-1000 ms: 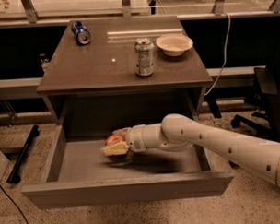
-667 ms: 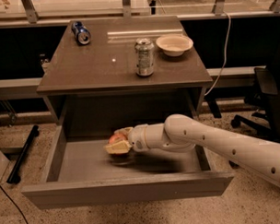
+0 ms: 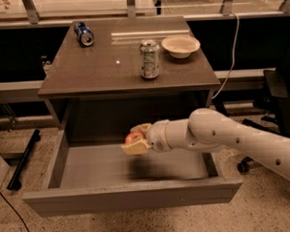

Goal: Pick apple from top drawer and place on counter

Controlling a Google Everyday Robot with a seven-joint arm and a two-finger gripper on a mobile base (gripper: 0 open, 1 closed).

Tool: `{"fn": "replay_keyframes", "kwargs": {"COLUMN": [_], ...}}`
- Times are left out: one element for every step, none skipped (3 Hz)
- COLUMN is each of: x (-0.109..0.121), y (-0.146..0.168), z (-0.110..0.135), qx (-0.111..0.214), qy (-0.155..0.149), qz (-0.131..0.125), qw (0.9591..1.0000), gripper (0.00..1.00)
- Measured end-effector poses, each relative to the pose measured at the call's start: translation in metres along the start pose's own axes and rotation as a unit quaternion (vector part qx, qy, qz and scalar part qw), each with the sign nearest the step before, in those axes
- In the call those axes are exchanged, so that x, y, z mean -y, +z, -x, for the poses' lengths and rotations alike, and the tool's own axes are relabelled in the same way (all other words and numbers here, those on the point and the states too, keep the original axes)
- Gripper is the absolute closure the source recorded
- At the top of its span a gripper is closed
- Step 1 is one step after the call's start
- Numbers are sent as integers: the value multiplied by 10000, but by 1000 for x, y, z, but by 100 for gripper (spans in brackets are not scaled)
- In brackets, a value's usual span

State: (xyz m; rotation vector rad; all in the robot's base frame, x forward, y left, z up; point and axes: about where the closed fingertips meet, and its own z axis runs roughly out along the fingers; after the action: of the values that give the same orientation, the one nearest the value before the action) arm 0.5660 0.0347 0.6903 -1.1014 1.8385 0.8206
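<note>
The top drawer (image 3: pixel 89 168) is pulled open, a wide shallow grey tray below the counter (image 3: pixel 105 66). My gripper (image 3: pixel 136 138) reaches in from the right on a white arm. It is shut on the apple (image 3: pixel 133 137), small and red, which sits between the cream fingers (image 3: pixel 134 148). The apple hangs above the drawer bottom, near the middle, below the counter's front edge. The counter is a glossy dark brown tabletop.
On the counter stand an upright silver soda can (image 3: pixel 149 59), a cream bowl (image 3: pixel 180 45) at the back right and a blue can (image 3: pixel 83 33) lying at the back left. A black office chair (image 3: pixel 278 94) stands at the right. A cable (image 3: pixel 231 53) hangs behind.
The gripper has lifted with the apple, rising off the drawer bottom and shifting slightly right. The drawer and counter objects have not moved.
</note>
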Motion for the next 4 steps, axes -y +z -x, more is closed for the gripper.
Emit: {"fn": "replay_keyframes", "kwargs": {"x": [-6,-7,-12,-27], "y": [-41,-94,-140,-173], "z": [22,66,122,178], "qx": [-100,-253,-271,-189], "qy": [-199,-611,-1214,-1923], "qz": [-24,-53,-58,-86], "qw": [9997,9978,9922,9811], "gripper": [100,100,100,100]}}
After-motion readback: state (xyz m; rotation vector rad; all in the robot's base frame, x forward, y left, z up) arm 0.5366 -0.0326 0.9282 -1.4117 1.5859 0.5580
